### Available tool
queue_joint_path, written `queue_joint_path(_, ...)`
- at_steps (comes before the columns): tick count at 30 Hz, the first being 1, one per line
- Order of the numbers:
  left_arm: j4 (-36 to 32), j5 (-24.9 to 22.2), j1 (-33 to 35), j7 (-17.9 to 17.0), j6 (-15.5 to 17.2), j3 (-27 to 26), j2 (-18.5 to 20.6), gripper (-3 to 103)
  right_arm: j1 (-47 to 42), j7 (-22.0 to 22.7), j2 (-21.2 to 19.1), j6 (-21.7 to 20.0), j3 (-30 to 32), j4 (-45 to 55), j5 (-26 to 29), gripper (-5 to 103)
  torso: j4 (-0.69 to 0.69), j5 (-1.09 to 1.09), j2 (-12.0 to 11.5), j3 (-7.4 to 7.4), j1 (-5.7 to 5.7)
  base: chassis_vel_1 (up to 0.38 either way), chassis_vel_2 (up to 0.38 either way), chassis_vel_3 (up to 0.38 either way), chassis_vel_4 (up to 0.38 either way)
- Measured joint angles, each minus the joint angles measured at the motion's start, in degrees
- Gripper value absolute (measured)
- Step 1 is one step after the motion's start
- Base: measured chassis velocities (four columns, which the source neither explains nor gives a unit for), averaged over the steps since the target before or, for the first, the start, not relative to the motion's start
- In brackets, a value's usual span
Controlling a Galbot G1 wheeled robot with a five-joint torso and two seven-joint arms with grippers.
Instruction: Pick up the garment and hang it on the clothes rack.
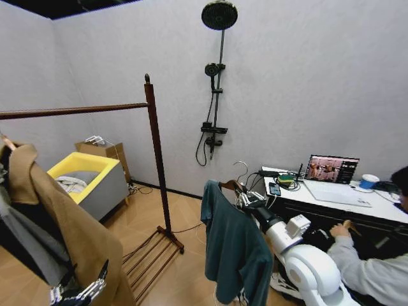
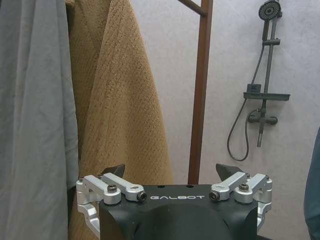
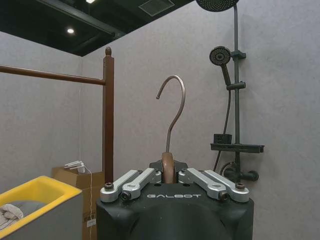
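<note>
The dark teal garment [image 1: 234,245] hangs from a wooden hanger [image 1: 231,185] with a metal hook [image 3: 174,107]. My right gripper [image 1: 244,197] is shut on the hanger's neck [image 3: 167,169], holding the garment in the air right of the rack. The clothes rack [image 1: 155,153] is dark reddish-brown, with a knobbed post [image 3: 108,110] and a horizontal bar [image 1: 73,110] running off to the left. Low at the bottom left, my left gripper [image 1: 78,293] stands open beside the hanging tan coat [image 2: 122,95], nothing between its fingertips [image 2: 114,171].
A tan coat [image 1: 60,223] and a grey jacket [image 2: 35,120] hang on the rack's left part. A black shower stand [image 1: 217,83] is on the back wall. A yellow-rimmed bin [image 1: 86,178] and a cardboard box [image 1: 105,151] stand behind the rack. A person sits at a desk [image 1: 338,197] at right.
</note>
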Motion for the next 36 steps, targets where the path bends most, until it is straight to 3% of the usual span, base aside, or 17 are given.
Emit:
queue_joint_path(22, 0.0, 0.0, 0.0, 0.0, 0.0, 0.0, 0.0, 100, -0.5, -1.1, -0.1, -0.2, -0.4, 0.7, -0.1, 10, 0.01, 0.00, 0.0, 0.00, 0.00, -0.046, 0.182, 0.183, -0.046)
queue_joint_path(36, 0.0, 0.0, 0.0, 0.0, 0.0, 0.0, 0.0, 100, -3.5, 0.6, -0.6, -2.4, 0.3, 9.1, -0.4, 10, 0.02, 0.00, 0.0, 0.00, 0.02, 0.038, 0.201, 0.204, 0.042)
